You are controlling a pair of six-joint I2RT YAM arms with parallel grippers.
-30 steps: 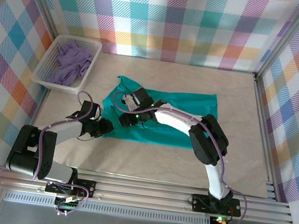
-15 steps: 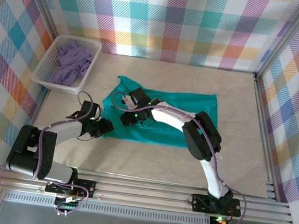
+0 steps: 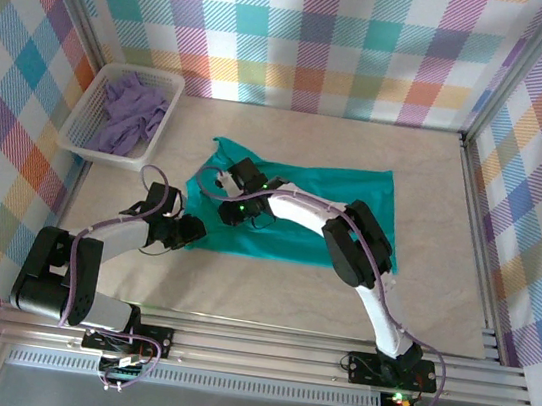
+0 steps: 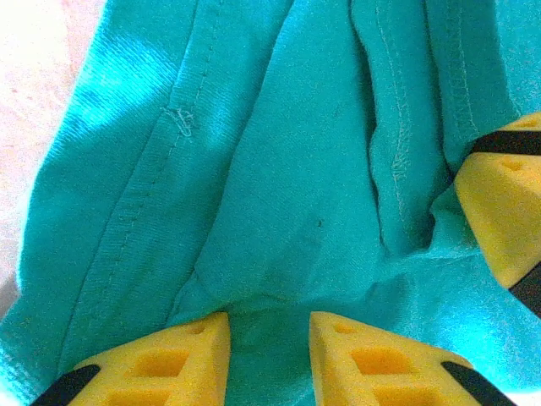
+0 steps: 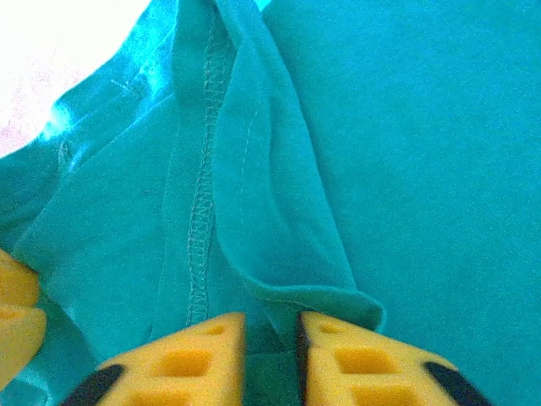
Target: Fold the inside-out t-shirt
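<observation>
White links, black joints and lavender cables make up the left arm [image 3: 105, 233] and right arm [image 3: 377, 309]. The left claw [image 4: 269, 338] and right claw [image 5: 269, 338] have yellow, black-edged fingers [image 4: 177, 359].

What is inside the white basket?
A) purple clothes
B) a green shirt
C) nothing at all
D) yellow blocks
A: the white basket at the far left of the table holds a crumpled purple garment, while the teal t-shirt lies outside it.

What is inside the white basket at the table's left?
A crumpled purple garment lies in the basket, covering most of its floor. Whether anything else lies beneath the garment cannot be seen, because the cloth covers it.
</observation>
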